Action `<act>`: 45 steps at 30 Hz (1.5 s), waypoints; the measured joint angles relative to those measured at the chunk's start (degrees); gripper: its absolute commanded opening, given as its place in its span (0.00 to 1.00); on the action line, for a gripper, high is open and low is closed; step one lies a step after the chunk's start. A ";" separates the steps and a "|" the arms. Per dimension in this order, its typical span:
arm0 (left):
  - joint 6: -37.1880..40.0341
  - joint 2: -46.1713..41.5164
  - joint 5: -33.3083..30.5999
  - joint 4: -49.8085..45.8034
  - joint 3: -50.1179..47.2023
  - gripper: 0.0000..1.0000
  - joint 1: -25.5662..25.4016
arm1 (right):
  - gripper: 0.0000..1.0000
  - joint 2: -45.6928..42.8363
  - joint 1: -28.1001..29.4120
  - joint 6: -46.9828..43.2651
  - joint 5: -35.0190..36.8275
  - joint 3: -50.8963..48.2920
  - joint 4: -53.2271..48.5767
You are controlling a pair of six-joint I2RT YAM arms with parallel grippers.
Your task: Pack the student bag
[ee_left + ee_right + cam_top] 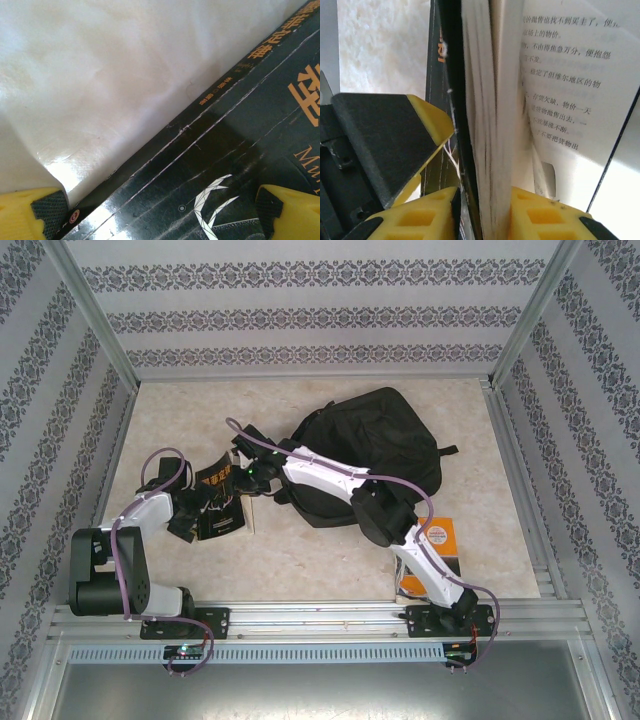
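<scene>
On the left side, the left fingers [22, 215], yellow-tipped with black pads, stand wide apart over a glossy black softcover book [235, 150] with orange lettering. One tip is above the cover, the other at the spine's edge, where the pale marbled counter [100, 75] begins. The right arm reaches across to the same book, and the right fingers [545, 217] are clamped narrowly on its page block and cover, with a printed page fanned open to one side. Right of the book, toward the far middle of the counter, lies the student bag [375, 445], a large black soft fabric backpack. Nearer the front right, a flat orange-and-white item [443, 538] lies under the right arm.
</scene>
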 measured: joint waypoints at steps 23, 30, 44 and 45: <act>2.56 -18.40 0.24 -7.28 4.92 1.00 -2.32 | 0.00 -8.37 -5.81 18.18 -7.74 -15.56 19.41; 1.03 -18.12 1.42 -5.16 0.96 1.00 -2.32 | 0.00 -10.51 -7.98 29.92 -9.38 -22.49 32.00; -2.19 -13.90 3.23 9.22 -3.87 0.99 -2.32 | 0.00 -12.15 -8.46 41.88 -9.53 -29.92 46.71; -2.58 -13.42 3.26 10.36 -4.15 0.97 -2.32 | 0.00 -12.17 -8.48 42.38 -9.53 -30.27 47.28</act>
